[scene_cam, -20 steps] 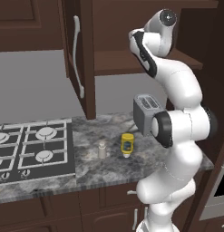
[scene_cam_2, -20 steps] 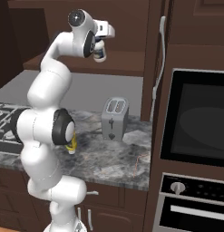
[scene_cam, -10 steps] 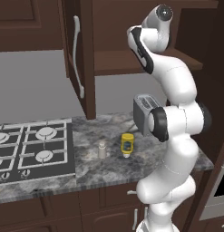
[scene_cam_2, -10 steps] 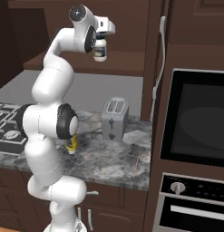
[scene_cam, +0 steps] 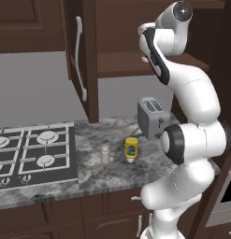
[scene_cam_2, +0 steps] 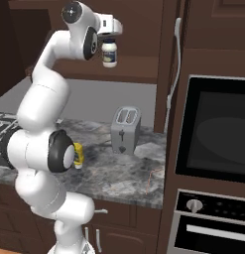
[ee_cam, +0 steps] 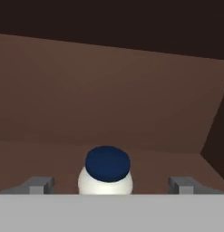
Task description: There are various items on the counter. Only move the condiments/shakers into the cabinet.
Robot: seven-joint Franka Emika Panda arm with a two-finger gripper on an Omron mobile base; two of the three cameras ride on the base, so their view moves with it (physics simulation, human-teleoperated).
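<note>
The white jar with a dark blue lid (scene_cam_2: 109, 54) stands upright on the shelf (scene_cam_2: 136, 70) of the cabinet (scene_cam: 84, 56). My gripper (scene_cam_2: 110, 40) hovers just above it, open. From the hand view I look down on the jar (ee_cam: 105, 174), and the gripper (ee_cam: 112, 185) has its fingertips (ee_cam: 38, 185) wide apart on either side, not touching it. The slim yellow squeeze bottle (scene_cam: 131, 148) and the small pale grey shaker (scene_cam: 105, 154) stand on the speckled counter (scene_cam: 107, 175). The yellow bottle (scene_cam_2: 78, 155) peeks out from behind my arm.
The boxy grey toaster (scene_cam: 152, 116) sits at the back of the counter under the shelf. The open cabinet door with its long silver handle (scene_cam: 78, 56) juts out left of the shelf. A black stovetop (scene_cam: 32, 149) lies left; a wall oven (scene_cam_2: 215, 129) stands right.
The hand has lifted a little off the jar, which stays standing on the shelf. The upper arm has tilted back slightly.
</note>
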